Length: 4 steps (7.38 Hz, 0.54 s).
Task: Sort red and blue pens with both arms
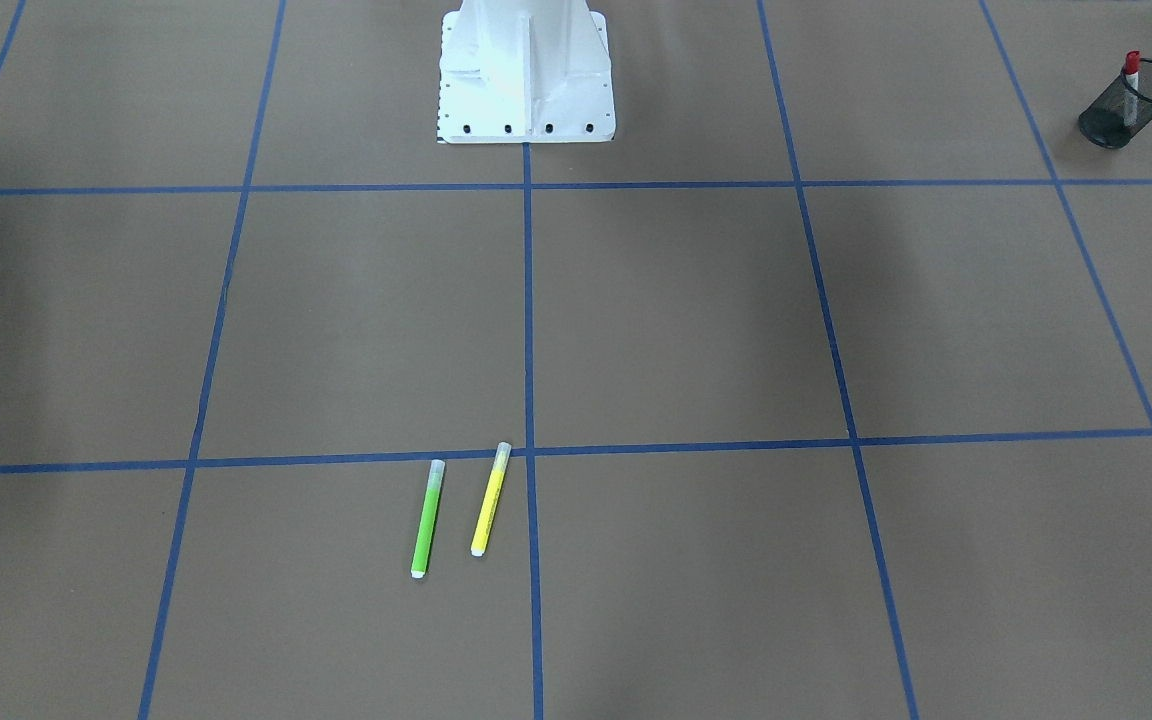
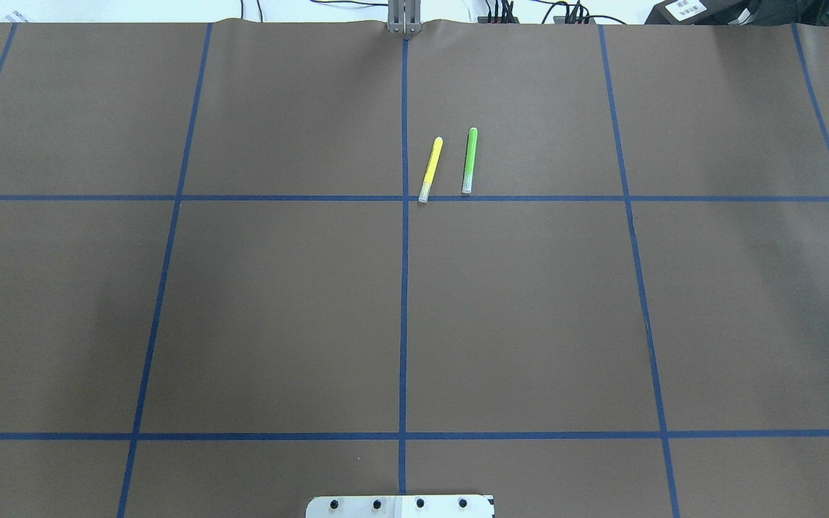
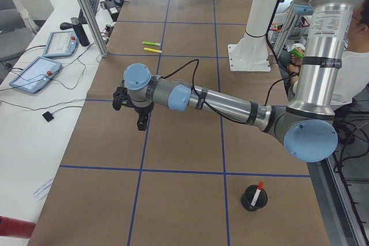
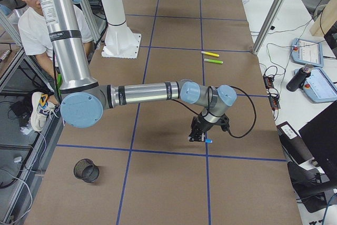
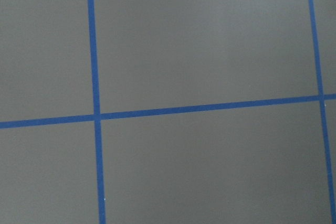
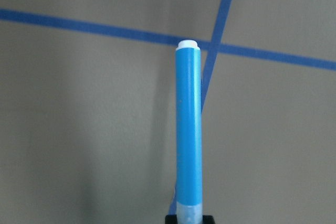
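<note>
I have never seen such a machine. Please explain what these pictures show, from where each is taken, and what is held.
It is a robot with a left arm and a right arm at a table marked with blue tape. Two pictures look down, from behind the robot and from the front; two come from the table's ends; two from cameras on the wrists. A yellow highlighter and a green highlighter lie side by side, apart. A mesh cup holds a red marker. The right gripper holds a blue highlighter. The left gripper seems empty.
</note>
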{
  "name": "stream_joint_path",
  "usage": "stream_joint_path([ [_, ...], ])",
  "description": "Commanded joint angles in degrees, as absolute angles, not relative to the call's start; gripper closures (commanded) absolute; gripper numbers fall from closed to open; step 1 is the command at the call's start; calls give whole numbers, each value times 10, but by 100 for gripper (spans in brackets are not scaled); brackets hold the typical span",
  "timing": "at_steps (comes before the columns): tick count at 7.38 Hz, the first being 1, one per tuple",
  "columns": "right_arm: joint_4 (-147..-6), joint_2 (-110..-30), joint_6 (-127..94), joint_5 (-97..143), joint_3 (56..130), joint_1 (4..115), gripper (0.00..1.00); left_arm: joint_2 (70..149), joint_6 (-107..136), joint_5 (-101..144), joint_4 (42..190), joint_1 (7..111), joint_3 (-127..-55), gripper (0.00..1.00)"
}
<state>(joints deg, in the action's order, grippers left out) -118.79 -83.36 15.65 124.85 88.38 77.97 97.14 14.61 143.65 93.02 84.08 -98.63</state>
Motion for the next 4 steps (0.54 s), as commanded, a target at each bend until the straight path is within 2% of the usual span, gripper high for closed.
stream_joint_path([
  [1,-1316,-909,247,1238,946,787,100,1004,185,1435,932,785,-985,0],
  [4,-1420,-992,327,1193,985,814,100,1007,196,1432,951,780,-988,0],
])
